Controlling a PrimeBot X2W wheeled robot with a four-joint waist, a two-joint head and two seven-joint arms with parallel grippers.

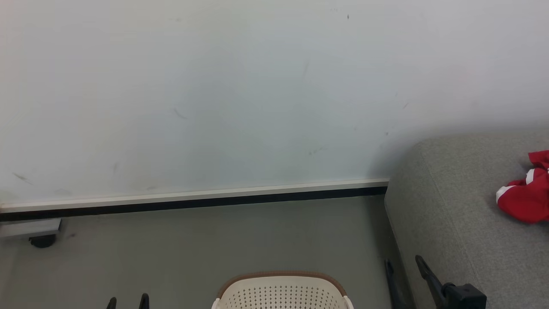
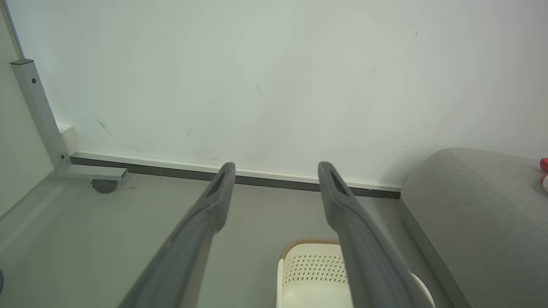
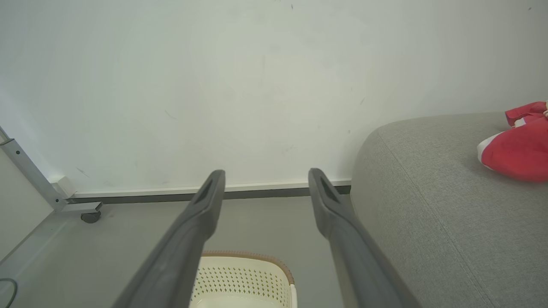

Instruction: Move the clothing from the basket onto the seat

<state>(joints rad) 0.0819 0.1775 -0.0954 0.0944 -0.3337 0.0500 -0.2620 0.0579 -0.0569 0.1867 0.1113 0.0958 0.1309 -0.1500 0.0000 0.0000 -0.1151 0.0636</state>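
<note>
The main risk is a blind reach. The basket (image 1: 281, 292) sits at the bottom edge of the head view, and only its far wall and a bare pale strip of its bottom show, so I cannot tell whether any clothing is left inside. A gripper sent down on a guess could catch a finger on the brown rim or the perforated wall and tip the basket. The right gripper (image 1: 403, 262), right of the basket, hangs close to the side of the seat (image 1: 454, 214) and could scrape it when it swings.

Red clothing (image 1: 525, 197) lies on the seat, well right of the basket.

The left gripper (image 1: 128, 299), left of the basket, and the right gripper both stand wide apart, holding and touching nothing.
</note>
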